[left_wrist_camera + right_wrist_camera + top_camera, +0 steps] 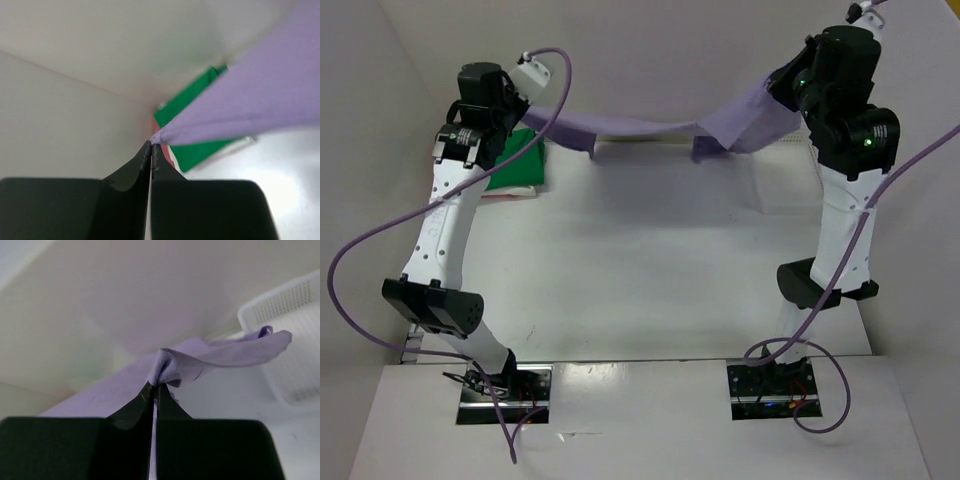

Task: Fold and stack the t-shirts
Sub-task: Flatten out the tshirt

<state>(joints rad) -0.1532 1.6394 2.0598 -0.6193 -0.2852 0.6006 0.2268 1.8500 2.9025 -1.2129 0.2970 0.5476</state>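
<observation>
The lavender-purple t-shirt (650, 128) hangs stretched in the air between both arms at the far side of the table. My left gripper (151, 145) is shut on one end of it (260, 105). My right gripper (156, 385) is shut on the other end (200, 357). A folded bright green t-shirt (515, 165) lies at the far left on a salmon-red one (170, 155), with a cream-white edge (240, 145) showing between them. In the top view the grippers themselves are hidden by the wrists.
A white mesh basket (285, 335) stands at the far right, close to my right gripper. White walls enclose the table at the back and sides. Purple cables (380, 250) loop beside each arm.
</observation>
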